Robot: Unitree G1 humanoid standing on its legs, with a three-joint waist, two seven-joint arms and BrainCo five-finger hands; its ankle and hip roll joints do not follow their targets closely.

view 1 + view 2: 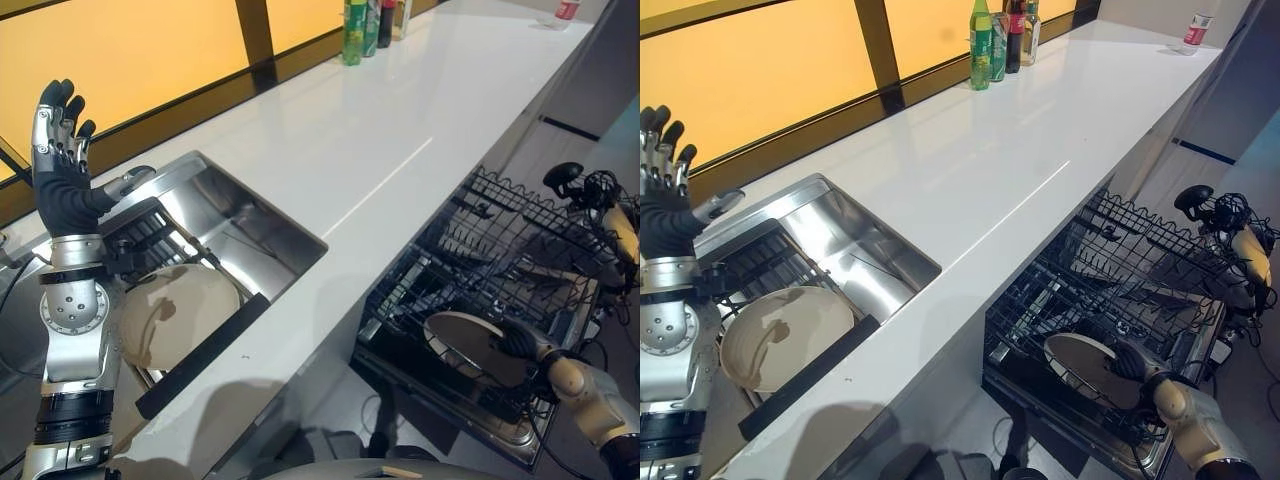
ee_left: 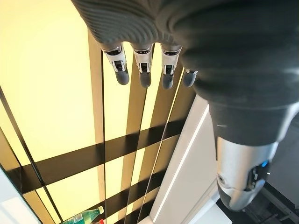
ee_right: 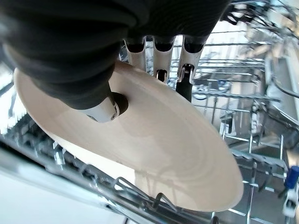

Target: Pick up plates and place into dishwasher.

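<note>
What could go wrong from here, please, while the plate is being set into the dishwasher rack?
The right hand pinches the plate near one edge only, so it might tip or slip onto the rack wires. It may also miss a slot and lie flat. The raised left hand cannot steady it.

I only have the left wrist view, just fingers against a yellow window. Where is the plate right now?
Observer: A plate is pinched in the right hand, thumb on its face, fingers behind it, down in the dishwasher rack.
Operator: Any plates left to fetch?
Observer: Yes, another plate lies in the sink, partly under a black dish rack.
Operator: And my left hand?
Observer: The left hand is raised above the sink's far edge, fingers straight, holding nothing.
</note>
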